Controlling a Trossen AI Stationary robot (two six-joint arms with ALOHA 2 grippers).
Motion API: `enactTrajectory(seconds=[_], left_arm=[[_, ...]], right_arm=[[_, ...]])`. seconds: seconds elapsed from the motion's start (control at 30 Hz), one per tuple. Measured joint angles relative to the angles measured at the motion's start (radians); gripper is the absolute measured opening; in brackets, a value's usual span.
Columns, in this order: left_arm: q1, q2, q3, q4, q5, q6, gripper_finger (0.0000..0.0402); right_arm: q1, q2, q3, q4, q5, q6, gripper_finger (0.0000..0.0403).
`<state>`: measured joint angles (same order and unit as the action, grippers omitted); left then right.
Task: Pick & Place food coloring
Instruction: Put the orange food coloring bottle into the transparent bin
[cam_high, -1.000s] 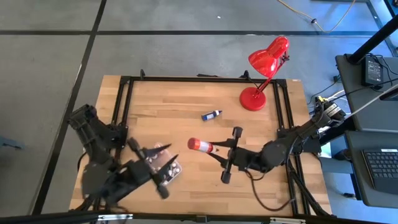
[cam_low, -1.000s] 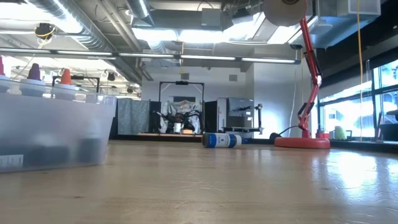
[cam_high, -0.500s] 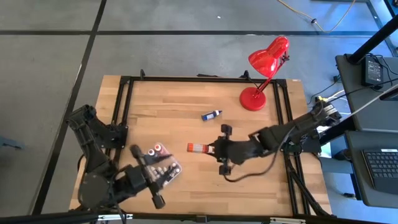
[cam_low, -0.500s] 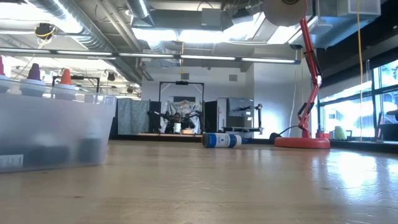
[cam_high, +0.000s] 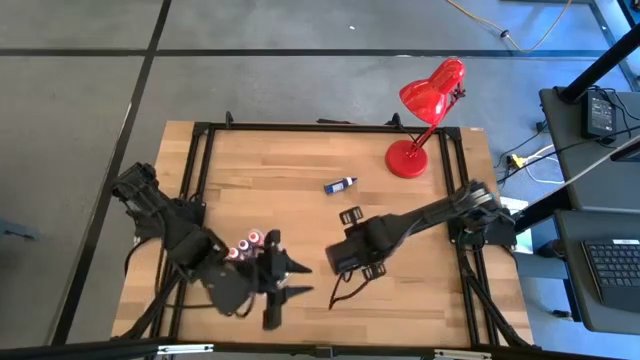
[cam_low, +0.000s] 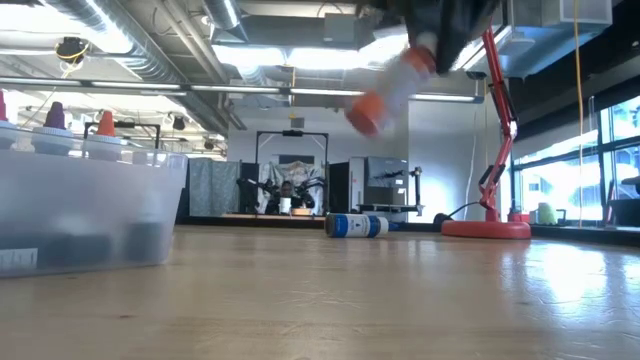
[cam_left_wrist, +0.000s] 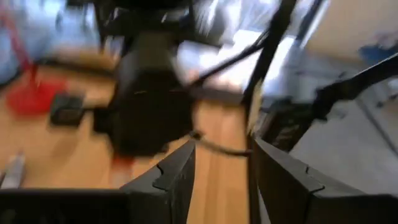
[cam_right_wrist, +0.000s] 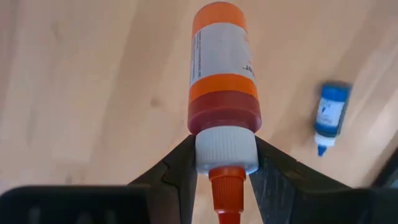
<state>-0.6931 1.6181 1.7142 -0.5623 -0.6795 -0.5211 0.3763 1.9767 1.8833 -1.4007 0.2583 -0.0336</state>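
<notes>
overhead, level and wrist views of a wooden table (cam_high: 300, 170) with two dark arms over it. the right gripper (cam_right_wrist: 221, 163) is clamped on the white collar of a red food coloring bottle (cam_right_wrist: 222, 74) with an orange tip and a white label between orange bands; in the right wrist view the fingers (cam_right_wrist: 180, 167) press the collar from both sides and the bottle's body points away from the wrist, clear of the wood beneath it. in the level view the same bottle (cam_low: 392, 88) hangs tilted, well above the tabletop, orange bottom end lowest, beneath the dark gripper at the picture's upper edge. from above, the right arm reaches in from the table's right edge to near its middle, and its gripper (cam_high: 350, 255) covers the bottle. a second, blue food coloring bottle (cam_high: 340, 184) lies on its side on the wood near the base of the red desk lamp (cam_high: 428, 115); it also shows beyond the held bottle in the right wrist view (cam_right_wrist: 329, 117). the left gripper (cam_high: 285, 280) is at the front left part of the table, just beside a clear plastic tray (cam_low: 90, 205) in which several capped bottles (cam_high: 248, 244) stand; its fingers (cam_left_wrist: 173, 177) stand part way apart with nothing between them.
</notes>
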Motion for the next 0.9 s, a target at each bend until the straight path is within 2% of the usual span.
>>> enactTrajectory(seconds=[0.13, 0.27, 0.53, 0.9], left_arm=[[0.043, 0.001, 0.000, -0.185, 0.040, -0.183, 0.0153], [0.070, 0.000, 0.000, -0.275, 0.051, -0.252, 0.0156], [0.089, 0.000, 0.000, -0.291, 0.096, -0.253, 0.0154], [0.089, 0.000, 0.000, -0.298, 0.076, -0.226, 0.0156]], right_arm=[[0.000, 0.110, 0.073, -0.137, 0.001, -0.078, 0.0127], [0.002, 0.185, 0.095, -0.168, -0.001, -0.119, 0.0127], [0.006, 0.249, 0.092, -0.169, 0.005, -0.184, 0.0127], [0.006, 0.257, 0.091, -0.170, 0.010, -0.205, 0.0127]])
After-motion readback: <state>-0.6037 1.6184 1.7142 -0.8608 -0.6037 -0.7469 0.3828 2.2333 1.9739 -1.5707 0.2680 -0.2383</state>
